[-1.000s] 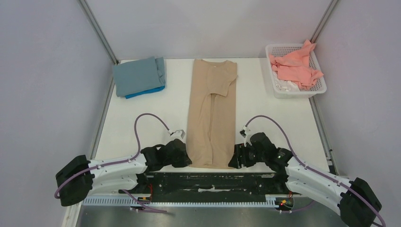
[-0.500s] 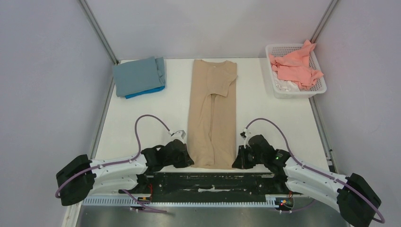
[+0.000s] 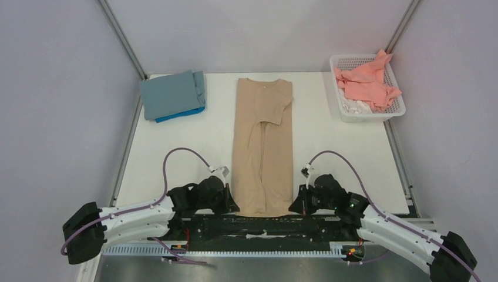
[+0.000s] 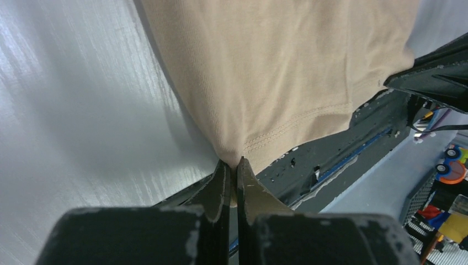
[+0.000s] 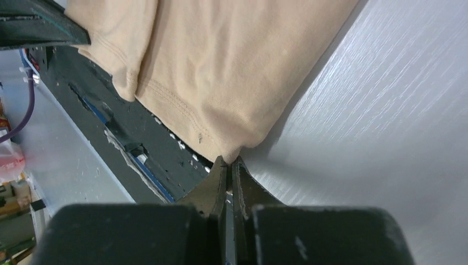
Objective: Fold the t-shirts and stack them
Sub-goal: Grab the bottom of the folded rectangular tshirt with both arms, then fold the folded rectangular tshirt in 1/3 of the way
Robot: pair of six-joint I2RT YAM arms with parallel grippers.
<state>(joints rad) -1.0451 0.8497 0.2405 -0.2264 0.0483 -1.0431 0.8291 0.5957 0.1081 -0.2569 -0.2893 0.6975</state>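
Note:
The beige-tan t-shirt [image 3: 262,147] lies lengthwise down the table's middle, sides folded in, collar at the far end. Its hem hangs over the near edge. My left gripper [image 3: 233,207] is shut on the hem's left corner [image 4: 237,154]. My right gripper [image 3: 292,208] is shut on the hem's right corner [image 5: 234,149]. A folded grey-blue shirt [image 3: 170,94] lies on a bright blue one [image 3: 185,113] at the far left. Salmon pink shirts [image 3: 367,82] fill the white basket [image 3: 370,114].
The basket stands at the far right corner. The dark base rail [image 3: 264,223] runs along the near edge under the hem. Metal frame posts [image 3: 120,38] rise at the back corners. Bare white table [image 3: 176,147] lies either side of the shirt.
Both grippers have moved toward the near edge, pulling the beige-tan shirt's hem with them. The whole shirt has slid nearer and its collar end has come away from the far edge.

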